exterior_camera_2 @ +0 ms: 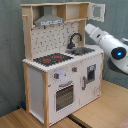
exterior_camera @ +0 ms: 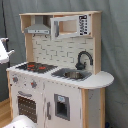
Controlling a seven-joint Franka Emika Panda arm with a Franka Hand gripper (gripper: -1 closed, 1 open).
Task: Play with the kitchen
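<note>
While the kitchen [exterior_camera: 57, 75] stands upright on a wooden floor [exterior_camera_2: 100, 107] before a grey backdrop in both exterior views, the microwave door hangs open; the oven door [exterior_camera_2: 64, 96] is closed, the knobs [exterior_camera_2: 59, 76] sit under the hob [exterior_camera_2: 52, 59], and the sink [exterior_camera: 72, 74] lies beside the black faucet [exterior_camera: 83, 59]. By my reading the step in hand is a move up and away from the kitchen, with no contact now; the arm [exterior_camera_2: 107, 42] hangs at the sink end of the toy in the second exterior view, its white links angled toward the upper cabinet [exterior_camera_2: 97, 11], close to the side but apparently apart from it. A white part at the first exterior view's left edge [exterior_camera: 4, 50] may belong to the robot; I cannot tell whether it is the end effector, nor whether its fingers are open or closed. The next move calls for picking one feature to work, perhaps a knob, the faucet or the oven door, and bringing the end effector round to the front face without knocking the grey hood [exterior_camera: 38, 28] or the counter [exterior_camera: 97, 80].
</note>
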